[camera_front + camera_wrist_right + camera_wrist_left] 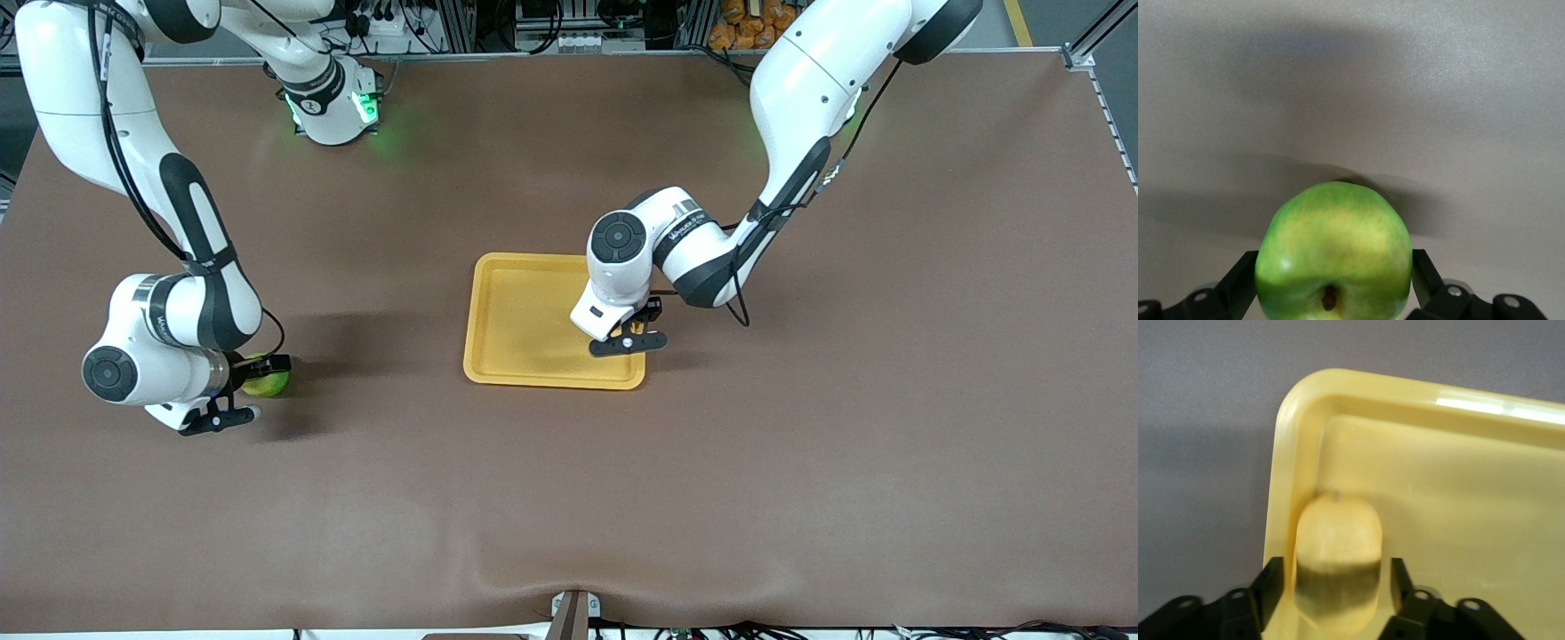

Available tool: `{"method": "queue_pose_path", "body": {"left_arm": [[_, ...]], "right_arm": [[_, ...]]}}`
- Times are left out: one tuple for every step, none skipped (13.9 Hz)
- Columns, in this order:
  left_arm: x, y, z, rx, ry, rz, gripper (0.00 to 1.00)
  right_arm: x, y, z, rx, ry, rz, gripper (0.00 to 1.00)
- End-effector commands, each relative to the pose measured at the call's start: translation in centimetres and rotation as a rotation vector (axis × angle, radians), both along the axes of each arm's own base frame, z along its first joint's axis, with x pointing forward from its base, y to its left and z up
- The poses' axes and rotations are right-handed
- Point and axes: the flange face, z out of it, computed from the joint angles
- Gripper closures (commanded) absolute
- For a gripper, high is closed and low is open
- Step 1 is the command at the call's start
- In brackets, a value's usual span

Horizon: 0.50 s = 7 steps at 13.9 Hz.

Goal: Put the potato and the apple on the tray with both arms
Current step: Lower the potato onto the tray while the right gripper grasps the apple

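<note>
Apple (pixel 267 384) first, at the lower left of the front view: we see it between the fingers of the right gripper (pixel 252 388), low over the brown table (pixel 800 462) and well apart from the tray (pixel 516 356). In the right wrist view the apple (pixel 1333 257) fills the space between both fingers (pixel 1238 283), which press on its two sides, so we judge that this hand holds it with an almost full opening. It is hard to tell whether the fruit is touching the table or just above it.

Going to the middle of the front view, the yellow tray lies near the centre of the table. The left gripper (pixel 633 331) is over the tray's corner toward the left arm's end, nearer the camera. In the left wrist view the potato (pixel 1337 563) sits between its fingers (pixel 1268 587) inside the tray's corner, beside the rim (pixel 1281 487). The fingers stand close at both sides, but we judge that it is no longer gripped.

We think the potato is placed; only the hand's withdrawal is left. The apple has the whole way to the tray left.
</note>
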Motion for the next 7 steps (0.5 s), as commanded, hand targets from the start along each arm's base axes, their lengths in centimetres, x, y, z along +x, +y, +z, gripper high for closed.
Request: {"method": "queue_pose_path", "body": {"left_arm": [[0.1,-0.8,0.1,0.019,-0.026,0.009,0.00],[0.2,-0.7,0.1,0.019,-0.026,0.011,0.00],[0.2,-0.7,0.2,0.018,-0.026,0.014,0.00],[0.4,-0.7,0.6,0.015,-0.032,0.015,0.00],[0.6,-0.6,1.3,0.011,-0.041,0.019,0.00],[0.9,-0.4,2.3,0.006,-0.055,0.030,0.00],[1.3,-0.1,3.6,0.002,-0.069,0.045,0.00]], "right_arm": [[1.0,0.4,2.0,0.004,-0.034,0.019,0.24],[1.4,0.8,3.2,0.004,-0.050,0.025,0.24],[1.6,1.4,4.5,0.004,-0.065,0.033,0.24],[1.6,2.2,5.8,0.006,-0.065,0.043,0.24],[1.6,3.3,7.1,0.006,-0.056,0.050,0.24],[1.4,4.5,8.2,0.009,-0.025,0.057,0.23],[1.4,5.8,8.7,0.016,-0.005,0.072,0.23]]}}
